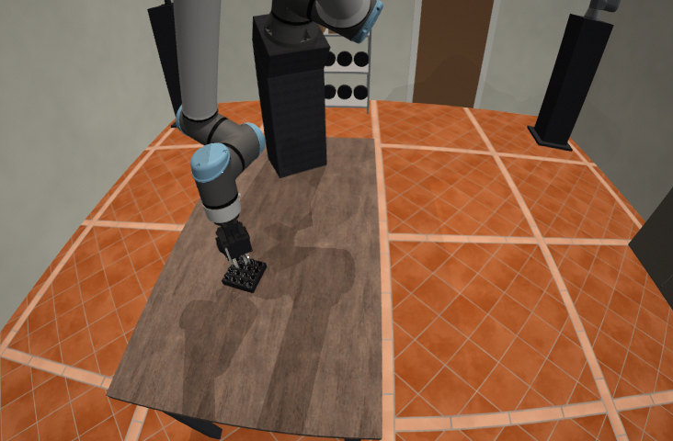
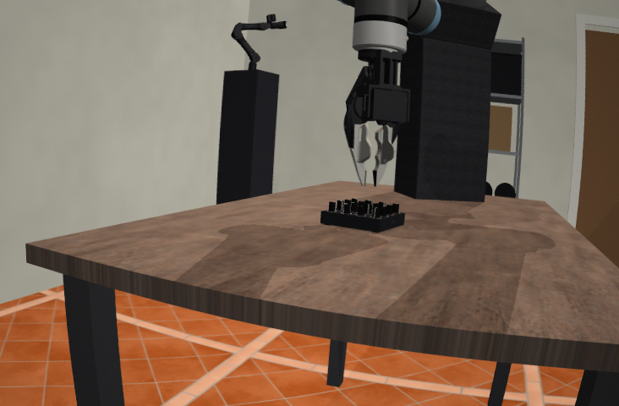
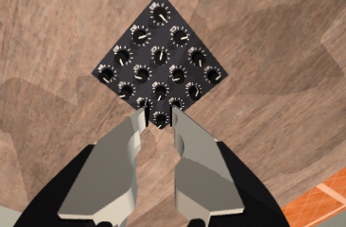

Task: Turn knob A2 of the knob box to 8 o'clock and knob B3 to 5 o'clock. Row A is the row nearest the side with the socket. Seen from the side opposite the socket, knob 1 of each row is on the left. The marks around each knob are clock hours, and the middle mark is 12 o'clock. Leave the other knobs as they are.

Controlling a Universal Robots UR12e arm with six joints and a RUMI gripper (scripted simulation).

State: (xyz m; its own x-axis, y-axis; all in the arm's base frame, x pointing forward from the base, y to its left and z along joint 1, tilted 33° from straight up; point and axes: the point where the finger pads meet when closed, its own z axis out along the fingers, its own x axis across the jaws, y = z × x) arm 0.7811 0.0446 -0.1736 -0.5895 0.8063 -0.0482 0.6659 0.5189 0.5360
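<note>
Hovering above the knob box [image 2: 362, 218], the claw [image 2: 369, 183] hangs with its fingers narrowed to a slim gap and nothing between them — a spacing that appears preset to fit over one small knob.

The knob box is a flat black square panel lying on the bench [image 2: 463, 287], well inside the bench edges and just in front of the arm's tall black pedestal [image 2: 444, 119]. In the wrist view the box [image 3: 110, 81] appears corner-on, like a diamond, with its near corner directly under the fingertips. Its knobs stand upright in rows, each with a pale pointer and a ring of tick marks.

The claw points straight down at the box, so its axis is in line with the knob shafts; this is presumably what allows a wrist roll to turn a knob without side load. In the exterior view the tips are well clear of the knob tops.

The socket side cannot be told from these views, so rows A and B cannot be assigned here — nor can the settings of A2 and B3 be confirmed.
</note>
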